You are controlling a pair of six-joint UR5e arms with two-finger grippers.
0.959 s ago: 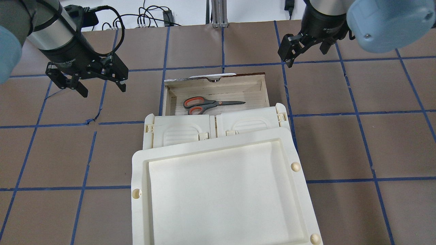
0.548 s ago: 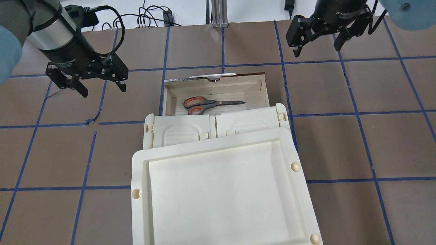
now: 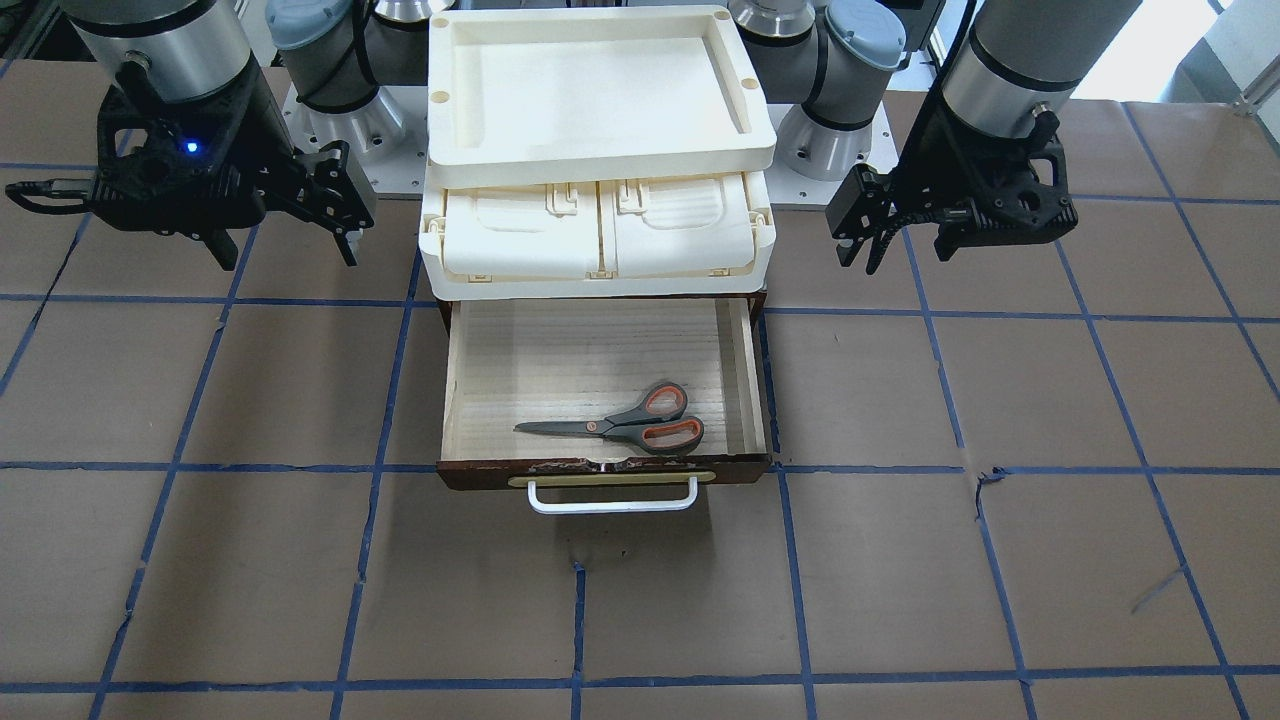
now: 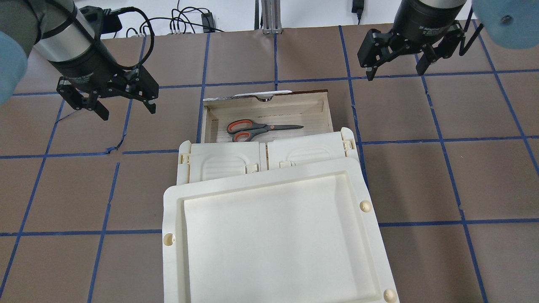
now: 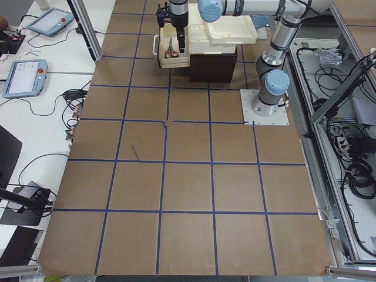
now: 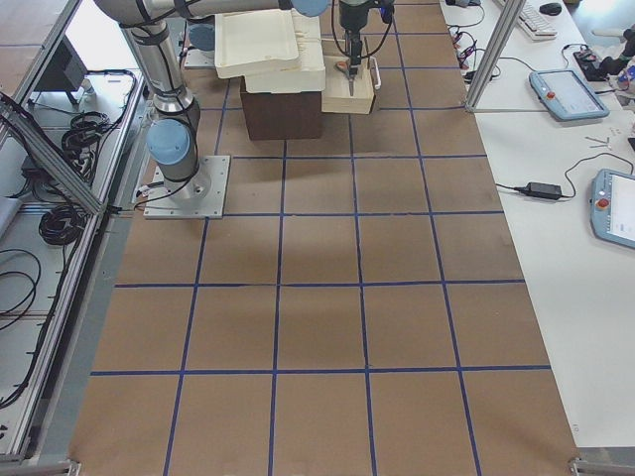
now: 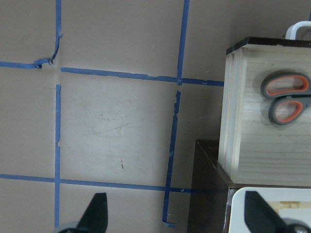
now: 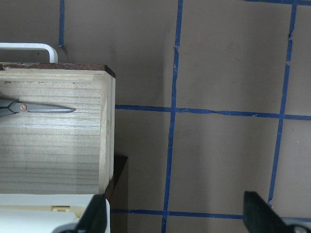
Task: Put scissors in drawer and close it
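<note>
The scissors (image 4: 252, 127) with grey-and-orange handles lie flat in the open drawer (image 4: 311, 110), near its front and blades toward my right. In the front view the scissors (image 3: 630, 420) lie just behind the drawer's dark front and white bar handle (image 3: 612, 497). My left gripper (image 4: 126, 111) is open and empty, above the table to the drawer's left. My right gripper (image 4: 396, 72) is open and empty, up and to the drawer's far right. The left wrist view shows the scissor handles (image 7: 284, 97); the right wrist view shows the blade tip (image 8: 43, 108).
A large cream plastic tray (image 4: 273, 235) rests on a cream lidded case (image 4: 227, 162) on top of the dark cabinet (image 5: 212, 66) that holds the drawer. Brown paper with blue tape lines covers the table (image 4: 421, 181). Cables lie past the far edge (image 4: 181, 23).
My right gripper has moved away from the drawer, farther out and to the right, and turned at the wrist. My left gripper, the scissors and the drawer have not moved.
</note>
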